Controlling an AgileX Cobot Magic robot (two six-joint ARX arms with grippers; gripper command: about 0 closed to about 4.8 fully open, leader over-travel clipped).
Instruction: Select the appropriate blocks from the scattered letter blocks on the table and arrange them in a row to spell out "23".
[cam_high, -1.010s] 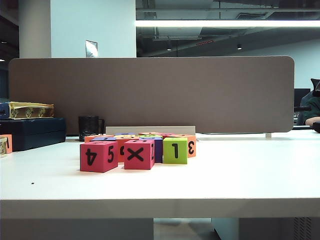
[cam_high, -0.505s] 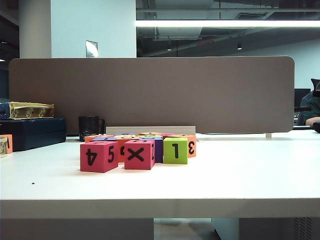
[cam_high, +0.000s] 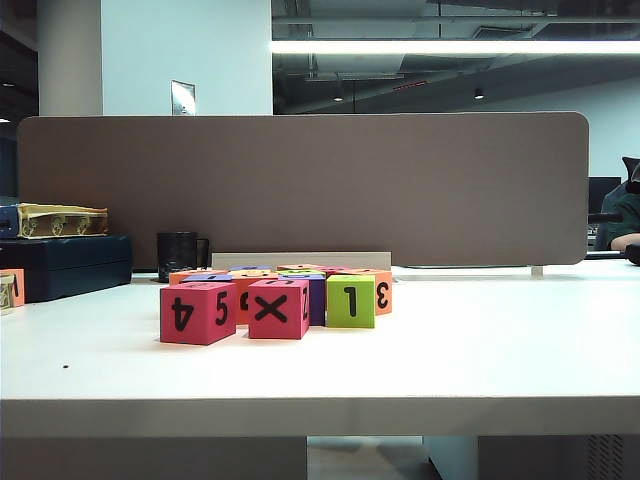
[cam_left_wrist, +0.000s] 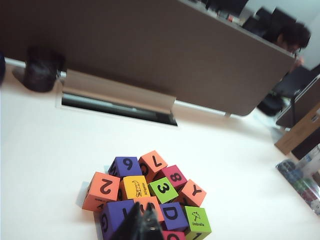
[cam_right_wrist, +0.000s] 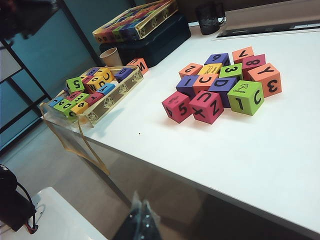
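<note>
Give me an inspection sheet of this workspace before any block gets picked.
Surface: white table, smooth.
Job's things: block cluster mid-table; orange 2 block and green 3 block sit in it, apart.
Clutter: tray of spare blocks, dark case, black cup.
Grippers: left gripper shut, high up, short of the cluster; right gripper looks shut, off the table's front edge.
Cables: a black one off the table, bottom left of the right wrist view.
Surroundings: divider panel; seated person.

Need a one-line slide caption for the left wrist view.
Shut left gripper high up, short of the block cluster on the white table: orange 2 block and green 3 block face up.
</note>
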